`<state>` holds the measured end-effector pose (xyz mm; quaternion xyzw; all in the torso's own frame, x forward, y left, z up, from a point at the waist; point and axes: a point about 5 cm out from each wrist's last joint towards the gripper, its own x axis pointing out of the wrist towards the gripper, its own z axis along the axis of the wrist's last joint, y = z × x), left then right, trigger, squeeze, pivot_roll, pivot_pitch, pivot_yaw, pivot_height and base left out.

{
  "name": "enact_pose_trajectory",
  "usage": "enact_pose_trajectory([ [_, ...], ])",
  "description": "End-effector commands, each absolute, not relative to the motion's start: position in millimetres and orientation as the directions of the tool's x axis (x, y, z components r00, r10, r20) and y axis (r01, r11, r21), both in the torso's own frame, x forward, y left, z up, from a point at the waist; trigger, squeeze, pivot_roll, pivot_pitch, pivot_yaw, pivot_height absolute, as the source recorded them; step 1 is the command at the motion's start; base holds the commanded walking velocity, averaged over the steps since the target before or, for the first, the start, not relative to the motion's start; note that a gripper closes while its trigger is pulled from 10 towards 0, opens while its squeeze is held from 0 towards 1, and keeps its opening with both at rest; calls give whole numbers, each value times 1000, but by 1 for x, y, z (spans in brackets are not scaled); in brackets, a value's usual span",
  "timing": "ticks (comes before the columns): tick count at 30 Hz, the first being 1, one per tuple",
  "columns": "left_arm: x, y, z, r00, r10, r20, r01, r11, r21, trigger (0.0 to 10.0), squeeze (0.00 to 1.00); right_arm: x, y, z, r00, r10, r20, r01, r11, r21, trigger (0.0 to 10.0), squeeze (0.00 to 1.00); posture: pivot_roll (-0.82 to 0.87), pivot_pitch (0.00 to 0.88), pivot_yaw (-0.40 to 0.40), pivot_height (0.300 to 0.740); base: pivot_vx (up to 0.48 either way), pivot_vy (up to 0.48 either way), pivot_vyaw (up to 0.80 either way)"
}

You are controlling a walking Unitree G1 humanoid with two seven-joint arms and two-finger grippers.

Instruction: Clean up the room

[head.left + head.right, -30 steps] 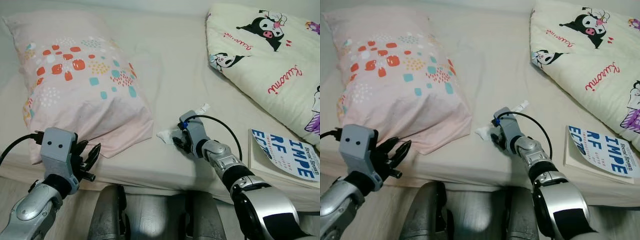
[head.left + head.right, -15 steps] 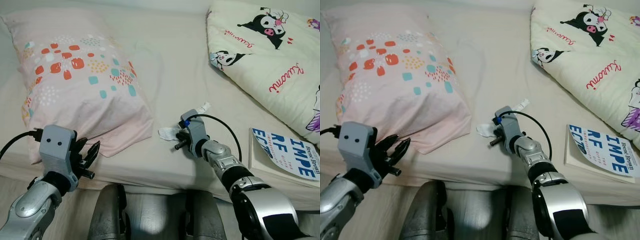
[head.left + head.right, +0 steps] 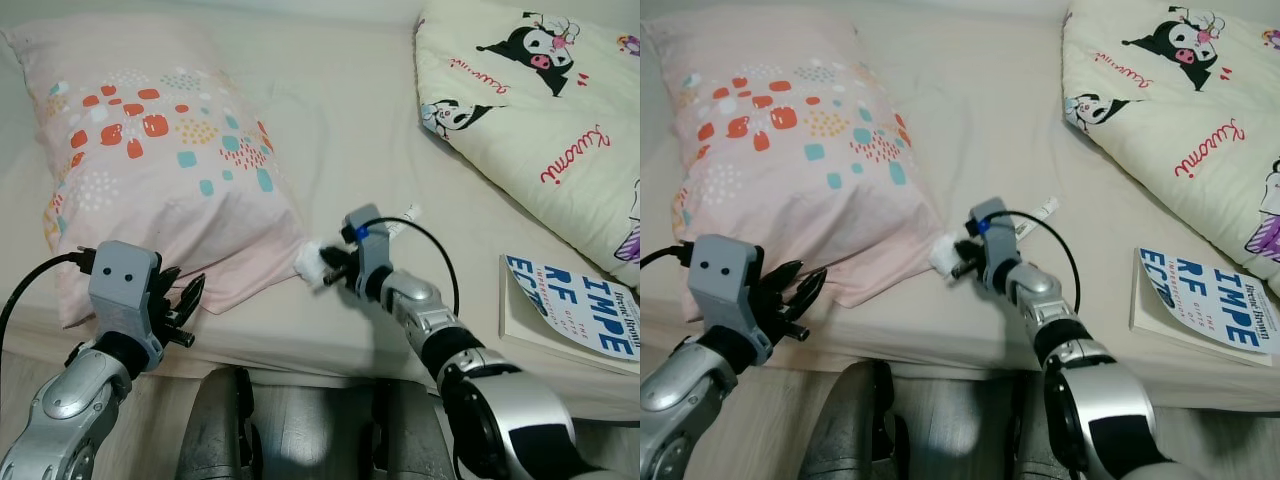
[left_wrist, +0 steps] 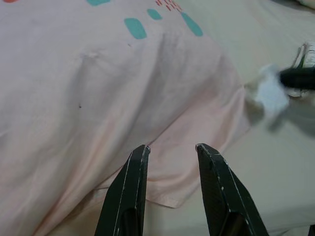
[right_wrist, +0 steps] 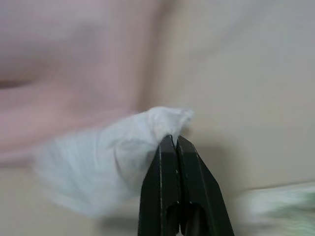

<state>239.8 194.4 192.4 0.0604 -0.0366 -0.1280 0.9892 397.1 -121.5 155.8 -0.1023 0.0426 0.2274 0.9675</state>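
A crumpled white tissue (image 3: pixel 312 262) hangs just above the cream bed sheet beside the pink pillow's near corner. My right gripper (image 3: pixel 329 271) is shut on the tissue (image 5: pixel 113 155), its two black fingers (image 5: pixel 178 196) pressed together on one edge. A small white wrapper (image 3: pixel 402 217) lies on the sheet just behind that arm. My left gripper (image 3: pixel 186 307) hovers at the bed's front edge by the pink pillow (image 3: pixel 150 170), its fingers (image 4: pixel 130 194) open with nothing between them.
A cream quilt with cartoon prints (image 3: pixel 540 110) covers the far right of the bed. A white book with blue letters (image 3: pixel 575 310) lies at the front right edge. Wooden floor (image 3: pixel 310 440) runs along the front of the bed.
My right gripper has lifted the tissue off the sheet and carried it left toward the pillow's corner. The left arm has barely shifted.
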Motion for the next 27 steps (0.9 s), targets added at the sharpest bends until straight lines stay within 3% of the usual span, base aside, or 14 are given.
enact_pose_trajectory([
  [1, 239, 194, 187, 963, -267, 32, 261, 956, 131, 10000, 0, 396, -129, 148, 911, 376, -171, -406, 891, -205, 0, 0, 261, 348, -26, 592, 0, 0, 0],
  [3, 239, 193, 187, 962, -270, 34, 263, 956, 133, 10000, 0, 399, -149, 150, 942, 270, -202, -321, 901, -291, 0, 0, 266, 357, -30, 592, 0, 0, 0],
  [6, 239, 193, 187, 962, -271, 35, 264, 955, 134, 10000, 0, 399, -156, 151, 947, 243, -211, -301, 900, -315, 0, 0, 266, 357, -30, 592, 0, 0, 0],
  [13, 237, 196, 185, 961, -277, 27, 269, 951, 153, 10000, 0, 397, -194, 149, 932, 135, -335, -302, 802, -516, 0, 0, 268, 372, -43, 592, 0, 0, 0],
  [20, 237, 197, 184, 958, -286, 15, 279, 946, 165, 10000, 0, 390, -202, 136, 876, 154, -457, -393, 777, -491, 0, 0, 260, 368, -44, 592, 0, 0, 0],
  [22, 238, 197, 185, 955, -295, 18, 287, 942, 175, 10000, 0, 388, -191, 131, 825, 246, -509, -481, 780, -401, 0, 0, 243, 350, -39, 592, 0, 0, 0],
  [27, 240, 197, 185, 953, -301, 22, 292, 940, 178, 10000, 0, 388, -183, 131, 807, 297, -511, -511, 785, -350, 0, 0, 227, 336, -37, 592, 0, 0, 0],
])
